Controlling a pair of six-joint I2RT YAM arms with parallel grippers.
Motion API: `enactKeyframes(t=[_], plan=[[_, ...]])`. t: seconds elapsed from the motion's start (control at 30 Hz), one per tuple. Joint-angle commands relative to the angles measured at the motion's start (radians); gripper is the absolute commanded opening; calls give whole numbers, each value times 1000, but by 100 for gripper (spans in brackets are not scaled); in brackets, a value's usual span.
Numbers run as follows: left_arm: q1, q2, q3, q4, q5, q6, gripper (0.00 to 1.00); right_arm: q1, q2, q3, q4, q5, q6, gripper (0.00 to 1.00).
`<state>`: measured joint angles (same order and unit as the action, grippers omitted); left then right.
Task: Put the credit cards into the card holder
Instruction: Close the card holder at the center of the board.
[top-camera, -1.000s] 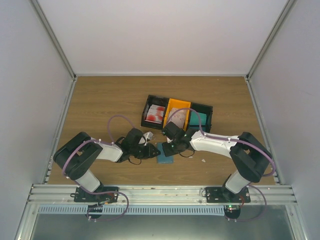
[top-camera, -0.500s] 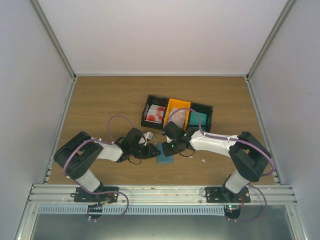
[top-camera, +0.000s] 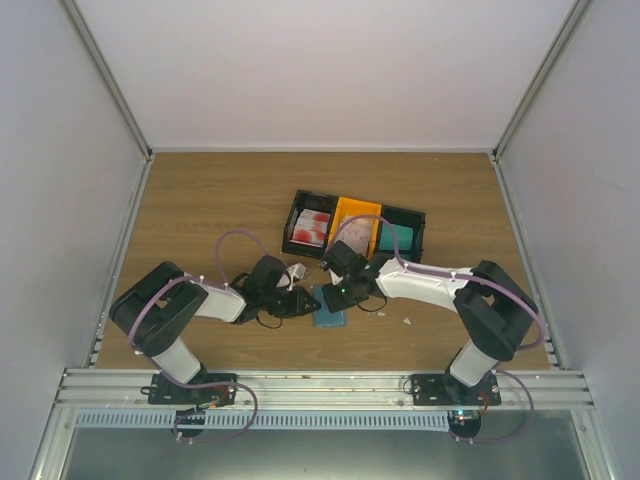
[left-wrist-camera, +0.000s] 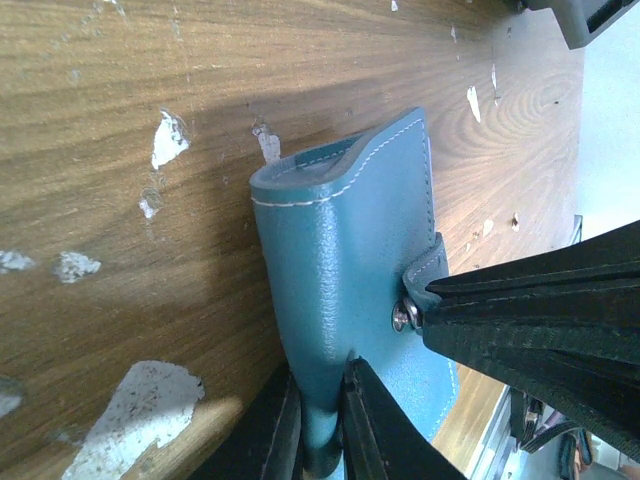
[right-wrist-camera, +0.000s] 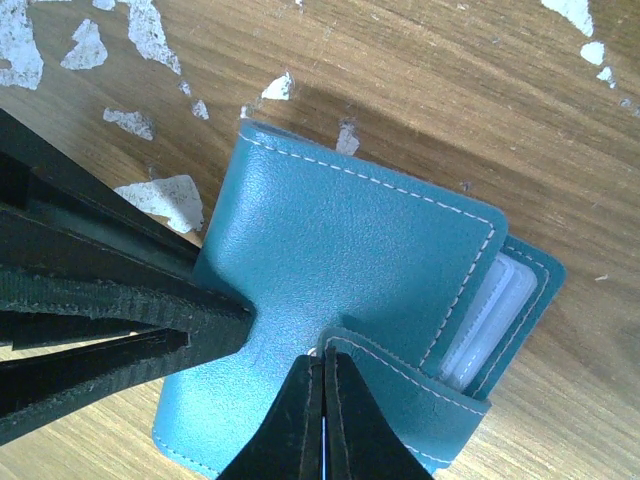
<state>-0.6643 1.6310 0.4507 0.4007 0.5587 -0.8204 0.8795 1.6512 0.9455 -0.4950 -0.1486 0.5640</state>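
Observation:
The card holder (top-camera: 330, 306) is a blue wallet lying closed on the wooden table between both arms. My left gripper (left-wrist-camera: 322, 375) is shut on one edge of the card holder (left-wrist-camera: 345, 240). My right gripper (right-wrist-camera: 322, 362) is shut on the snap strap (right-wrist-camera: 400, 375) of the card holder (right-wrist-camera: 330, 260). Clear inner pockets (right-wrist-camera: 490, 310) peek out at its open side. The right gripper's fingers (left-wrist-camera: 530, 320) hold the strap by its metal snap (left-wrist-camera: 403, 316). Red-and-white credit cards (top-camera: 312, 229) lie in the left black bin.
A row of bins stands behind the grippers: black (top-camera: 296, 215), orange (top-camera: 345, 212), and black (top-camera: 418, 228) with a teal block (top-camera: 397, 238). White scraps (left-wrist-camera: 168, 138) dot the wood. A small white part sits on the left gripper. Walls enclose the table.
The right gripper has stayed in place over the card holder. The left gripper has pinched a little tighter on the wallet's edge.

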Motion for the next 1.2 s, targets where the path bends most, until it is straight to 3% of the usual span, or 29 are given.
enactKeyframes(t=[0.0,0.47,0.9,1.17], plan=[[-25,69,14,-22,-26,26,13,52,84,3,48,-120,-11,0],[-34,87,19,-17,-25,25,13,92,169,50,-19,-92,19,1],[-34,96,15,-11,-26,25,13,67,24,-31,134,-134,74,1],[-35,101,21,-16,-25,27,15,66,27,-39,142,-150,52,0]])
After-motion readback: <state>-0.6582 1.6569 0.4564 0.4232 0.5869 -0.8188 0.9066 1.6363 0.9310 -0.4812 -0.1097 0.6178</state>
